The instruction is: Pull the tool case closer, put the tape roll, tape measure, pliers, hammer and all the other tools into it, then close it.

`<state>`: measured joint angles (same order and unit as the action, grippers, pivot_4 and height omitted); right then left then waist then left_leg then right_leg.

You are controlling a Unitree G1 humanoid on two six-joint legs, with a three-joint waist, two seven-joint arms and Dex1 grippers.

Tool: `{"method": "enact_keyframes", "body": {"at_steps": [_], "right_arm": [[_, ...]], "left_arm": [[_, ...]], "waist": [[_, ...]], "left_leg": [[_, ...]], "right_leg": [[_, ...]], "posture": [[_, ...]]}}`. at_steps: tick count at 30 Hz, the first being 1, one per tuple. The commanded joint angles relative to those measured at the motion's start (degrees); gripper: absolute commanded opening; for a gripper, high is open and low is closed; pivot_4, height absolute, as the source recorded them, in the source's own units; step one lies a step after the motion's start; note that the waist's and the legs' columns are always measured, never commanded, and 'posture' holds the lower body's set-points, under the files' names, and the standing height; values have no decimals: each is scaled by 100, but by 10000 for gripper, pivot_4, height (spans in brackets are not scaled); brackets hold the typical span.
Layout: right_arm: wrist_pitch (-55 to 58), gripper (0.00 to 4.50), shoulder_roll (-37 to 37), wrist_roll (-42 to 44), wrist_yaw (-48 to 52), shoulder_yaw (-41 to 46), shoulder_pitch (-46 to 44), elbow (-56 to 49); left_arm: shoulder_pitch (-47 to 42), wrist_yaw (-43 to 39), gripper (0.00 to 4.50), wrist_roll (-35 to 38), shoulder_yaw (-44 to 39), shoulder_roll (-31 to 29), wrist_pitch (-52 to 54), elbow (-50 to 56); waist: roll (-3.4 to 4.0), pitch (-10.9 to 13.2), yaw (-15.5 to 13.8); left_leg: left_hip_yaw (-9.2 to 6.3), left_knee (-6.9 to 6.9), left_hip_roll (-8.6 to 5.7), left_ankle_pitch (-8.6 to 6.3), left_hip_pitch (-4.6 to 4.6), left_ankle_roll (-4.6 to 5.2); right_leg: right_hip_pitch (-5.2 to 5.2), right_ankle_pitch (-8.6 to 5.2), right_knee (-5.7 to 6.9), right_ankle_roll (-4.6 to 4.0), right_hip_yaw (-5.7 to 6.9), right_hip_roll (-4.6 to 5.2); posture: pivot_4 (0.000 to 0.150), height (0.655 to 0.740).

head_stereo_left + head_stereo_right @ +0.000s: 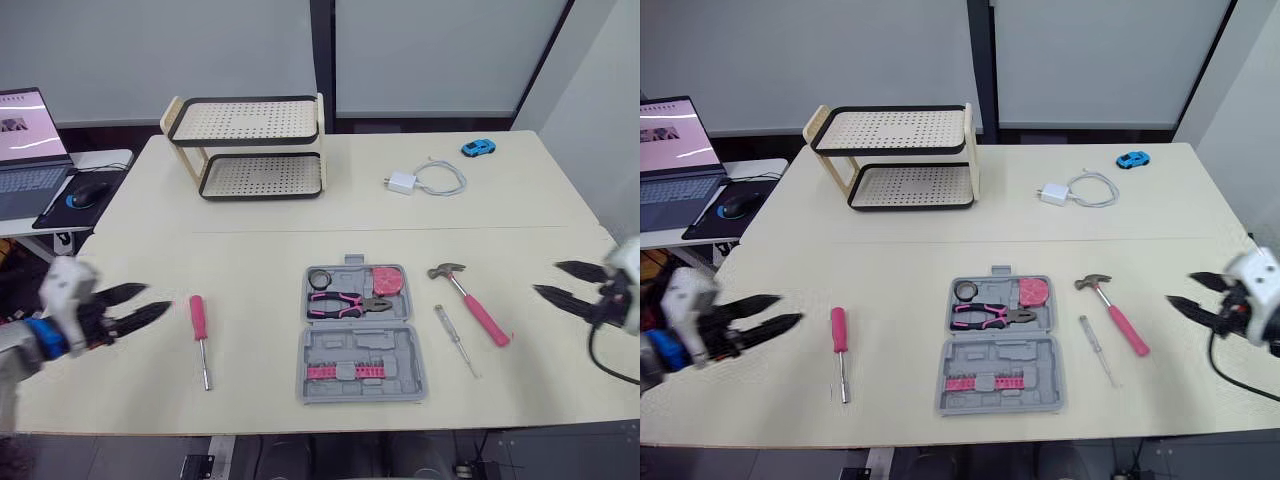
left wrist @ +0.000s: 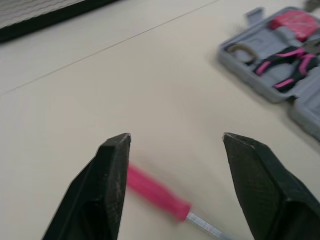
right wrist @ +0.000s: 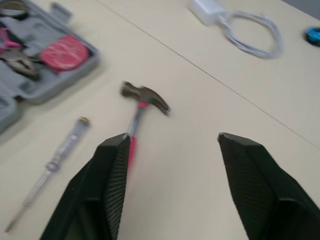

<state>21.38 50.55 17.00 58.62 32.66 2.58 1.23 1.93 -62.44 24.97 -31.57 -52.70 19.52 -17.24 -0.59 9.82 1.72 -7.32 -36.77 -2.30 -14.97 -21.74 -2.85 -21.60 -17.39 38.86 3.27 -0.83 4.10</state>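
Grey tool case (image 1: 362,335) open; left tool (image 1: 157,299) & right tool (image 1: 547,278) wide, latter hides hammer (image 3: 145,97) handle.

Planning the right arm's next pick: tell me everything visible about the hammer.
The hammer is a small claw hammer: dark metal head, thin shaft, pink grip. It lies flat on the table, right of the open tool case, head farther from the robot, grip angled toward its right. Nothing touches it; a slim clear screwdriver lies alongside, apart. The open right gripper hovers to its right.
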Motion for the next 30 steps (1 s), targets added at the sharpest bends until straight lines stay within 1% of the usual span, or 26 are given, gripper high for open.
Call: {"method": "enact_keyframes", "body": {"at_steps": [1, 4, 7, 11, 15, 18, 20, 24, 26, 30], "right_arm": [[-443, 44519, -98, 34, -483, 552, -6, 903], [-595, 44836, -166, 58, -803, 715, 11, 1409], [-646, 44836, -206, 119, -1034, 761, 13, 1614], [-748, 44836, -183, 81, -1156, 629, 15, 1710], [-696, 44836, -220, 84, -1171, 456, 100, 1489], [-642, 44836, -259, 85, -1288, 395, 182, 1172], [-555, 44836, -298, 95, -1336, 333, 287, 778], [132, 44836, -460, 423, -1363, 141, 650, -664], [467, 44836, -571, 590, -1412, 40, 865, -1299], [866, 44836, -805, 722, -1601, -101, 1311, -2226]], "left_arm": [[-93, 415, 45000, -173, -381, -19, -628, -1120], [-123, 655, 45000, -231, -403, 18, -847, -1670], [-51, 788, 45000, -278, -367, 68, -1047, -1930], [-19, 856, 45000, -220, -367, 141, -1215, -1882], [-139, 952, 45000, 80, -547, 243, -1094, -1513], [-135, 949, 45000, 187, -485, 228, -1001, -1046], [-262, 971, 45000, 328, -381, 217, -756, -509], [-800, 919, 45000, 784, 198, 258, 95, 1017], [-960, 848, 45000, 849, 662, 289, 407, 1740], [-1399, 636, 45000, 1260, 1499, 385, 961, 2938]], "waist": [[-1, 0, 4], [-1, 0, 10], [-1, 0, 10], [-1, 0, 10], [-2, -1, 10], [-2, 0, 9], [-2, 0, 8], [-3, -1, -32], [-4, -1, -26], [-4, 0, -15]], "left_leg": [[3, 0, 0, 0, 3, 0], [4, 3, 2, 0, 5, 0], [6, 5, 6, 0, 4, 0], [7, 5, 8, 0, 4, -1], [6, 5, 10, 0, 4, -1], [6, 5, 14, 0, 3, -1], [6, 5, 14, 0, 2, -1], [-11, -2, 15, 1, -6, -2], [-13, -4, 12, 1, -5, -2], [-12, -1, 10, 0, -6, -1]], "right_leg": [[2, 0, 0, 0, -1, 0], [1, 0, 1, 0, -4, 0], [-3, 0, 2, 0, -9, 1], [-3, 0, 3, 0, -10, 2], [-3, 0, 3, 0, -9, 3], [-3, 0, 3, 0, -11, 7], [-3, 1, 3, 0, -12, 8], [0, 1, 4, 1, 0, 8], [6, 1, 3, 1, -2, 10], [4, -1, -2, 4, -7, 10]], "posture": [[1500, 7400], [1500, 7400], [1500, 7400], [1500, 7400], [1500, 7400], [1500, 7400], [1500, 7400], [1500, 7400], [1500, 7400], [1500, 7400]]}}
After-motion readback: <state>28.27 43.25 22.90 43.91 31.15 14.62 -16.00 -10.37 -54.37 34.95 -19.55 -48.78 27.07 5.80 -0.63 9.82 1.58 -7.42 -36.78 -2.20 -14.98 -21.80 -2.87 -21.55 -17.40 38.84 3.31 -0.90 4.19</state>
